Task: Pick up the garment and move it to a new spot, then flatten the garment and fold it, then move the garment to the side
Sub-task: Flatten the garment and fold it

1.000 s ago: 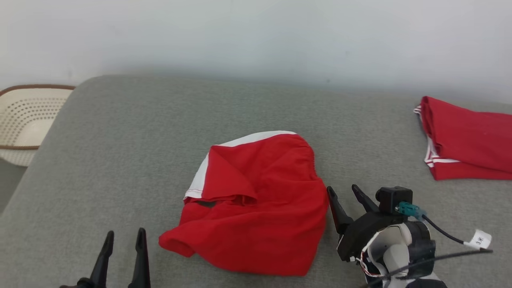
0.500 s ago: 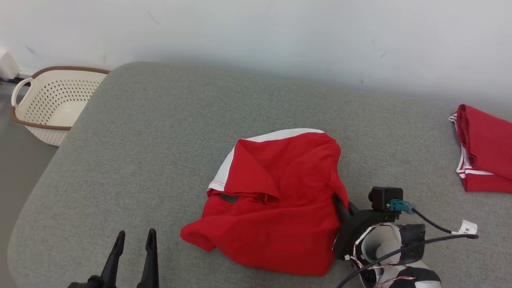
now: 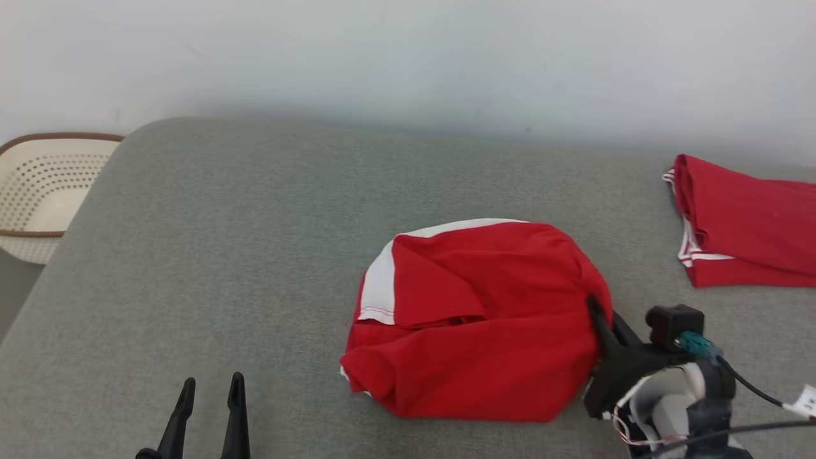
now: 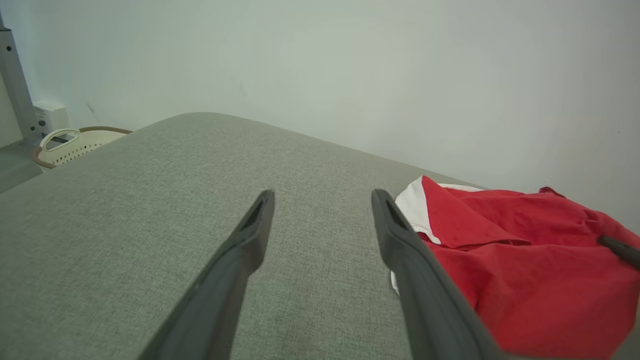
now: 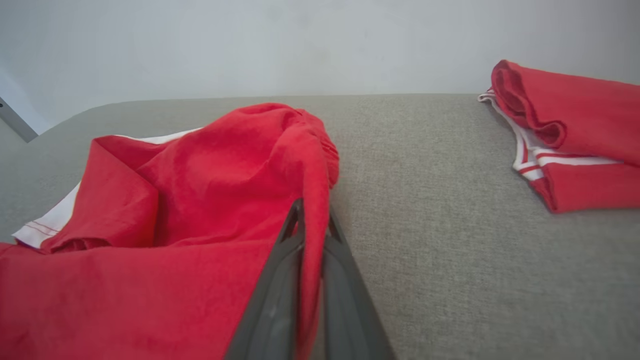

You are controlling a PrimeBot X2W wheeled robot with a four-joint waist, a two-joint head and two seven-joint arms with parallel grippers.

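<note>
The red garment [image 3: 484, 319] is lying crumpled on the grey bench [image 3: 255, 223], right of centre, with its long axis running roughly left to right across the head view. Its right-hand edge is being pinched by the right gripper [image 5: 314, 217]. That gripper's fingers are being pressed almost together on a fold of red cloth, and the rest of the garment is spreading away to its left. The left gripper [image 3: 210, 389] is being held spread and empty, touching nothing. The right arm is being judged the nearer, so the carry to a new spot is being taken to depend on that single pinch. A second, folded garment [image 3: 746, 223] is lying well apart to the right.
</note>
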